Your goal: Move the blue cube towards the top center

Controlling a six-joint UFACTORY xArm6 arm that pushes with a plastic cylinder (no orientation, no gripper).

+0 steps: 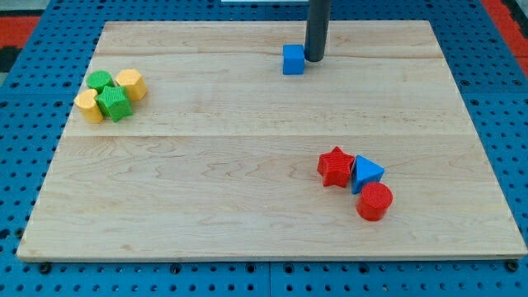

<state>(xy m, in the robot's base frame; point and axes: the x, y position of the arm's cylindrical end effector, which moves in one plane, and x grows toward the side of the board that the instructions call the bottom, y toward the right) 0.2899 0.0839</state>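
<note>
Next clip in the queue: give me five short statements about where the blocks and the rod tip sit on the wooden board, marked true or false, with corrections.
1. My tip stands just at the view's right of the blue cube. True.
2. The blue cube lies near the view's bottom. False: it is near the top centre.
3. The red star block adjoins the blue triangular block. True.
4. The red cylinder sits among the green blocks. False: it lies by the blue triangular block, lower right.
5. Two yellow blocks and two green blocks cluster at the view's left. True.
</note>
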